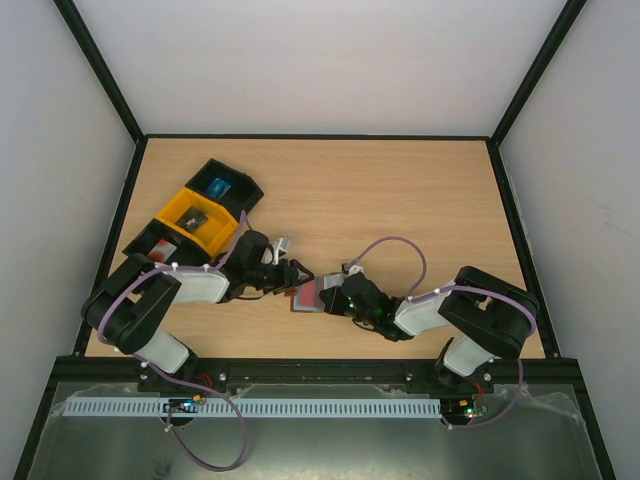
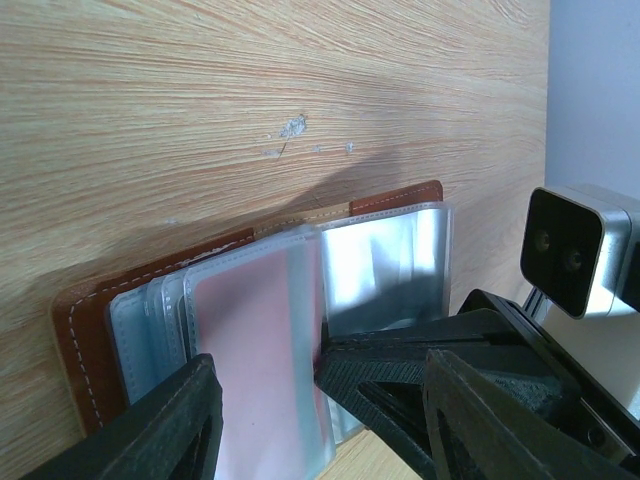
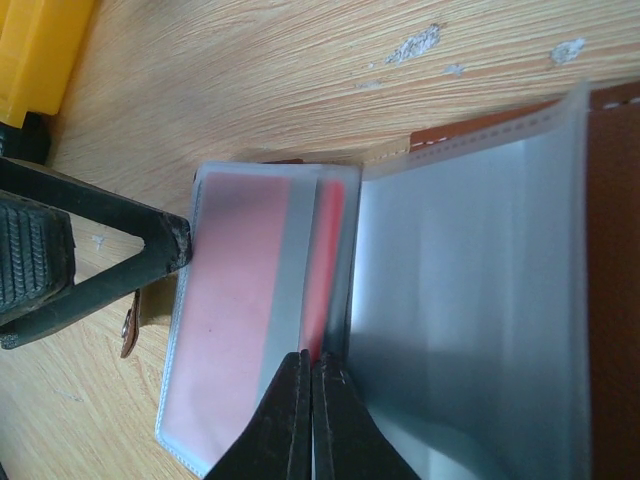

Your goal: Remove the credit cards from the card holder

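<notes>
The brown leather card holder (image 1: 306, 298) lies open on the table between both arms, its clear sleeves fanned out (image 2: 80, 330) (image 3: 612, 250). A red credit card (image 3: 326, 250) sticks partly out of one sleeve; it shows pink through the plastic in the left wrist view (image 2: 255, 340). My right gripper (image 3: 312, 372) (image 1: 330, 297) is shut on the red card's exposed edge. My left gripper (image 2: 330, 430) (image 1: 288, 276) is open, its jaws on either side of that sleeve, one finger (image 3: 100, 262) touching the sleeve's outer edge. The dark grey card is hidden.
A yellow bin (image 1: 195, 218) and a black bin (image 1: 224, 186) stand at the table's left, behind the left arm; the yellow bin's corner shows in the right wrist view (image 3: 40, 50). The right wrist's camera housing (image 2: 572, 250) sits close to the left gripper.
</notes>
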`<control>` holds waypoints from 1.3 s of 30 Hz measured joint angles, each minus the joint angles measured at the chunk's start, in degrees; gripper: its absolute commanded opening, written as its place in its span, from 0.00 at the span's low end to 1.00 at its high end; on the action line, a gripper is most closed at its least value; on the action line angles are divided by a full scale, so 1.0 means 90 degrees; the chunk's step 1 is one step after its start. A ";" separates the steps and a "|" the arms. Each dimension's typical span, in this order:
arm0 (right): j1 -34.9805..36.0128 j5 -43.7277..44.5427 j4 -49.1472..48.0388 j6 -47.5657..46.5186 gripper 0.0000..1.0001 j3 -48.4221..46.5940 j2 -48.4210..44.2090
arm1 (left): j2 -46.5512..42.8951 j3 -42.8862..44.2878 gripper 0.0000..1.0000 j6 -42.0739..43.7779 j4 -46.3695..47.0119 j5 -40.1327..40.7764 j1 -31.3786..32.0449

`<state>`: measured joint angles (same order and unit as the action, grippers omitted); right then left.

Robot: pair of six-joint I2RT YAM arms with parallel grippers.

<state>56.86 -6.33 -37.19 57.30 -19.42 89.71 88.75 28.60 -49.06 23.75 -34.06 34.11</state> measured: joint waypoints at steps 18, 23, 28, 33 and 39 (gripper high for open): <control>0.0000 -0.0015 -0.0092 0.0024 0.02 0.0012 0.0046 | -0.0175 0.0010 0.58 0.0134 -0.0248 0.0175 0.0000; 0.0000 -0.0017 -0.0092 0.0024 0.02 0.0012 0.0046 | -0.0175 0.0007 0.58 0.0146 -0.0248 0.0175 0.0000; 0.0000 -0.0022 -0.0107 0.0044 0.02 0.0012 0.0058 | -0.0175 0.0007 0.58 0.0141 -0.0236 0.0172 0.0000; 0.0000 -0.0046 -0.0209 0.0068 0.02 0.0012 0.0121 | -0.0172 0.0007 0.58 0.0090 -0.0117 0.0126 0.0000; 0.0000 -0.0078 -0.0282 0.0070 0.02 0.0012 0.0165 | -0.0172 0.0000 0.58 0.0027 0.0005 0.0102 0.0000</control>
<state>56.86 -7.03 -39.72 57.93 -19.31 91.20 87.20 28.60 -48.82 23.79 -33.15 34.11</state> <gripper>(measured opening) 0.024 0.582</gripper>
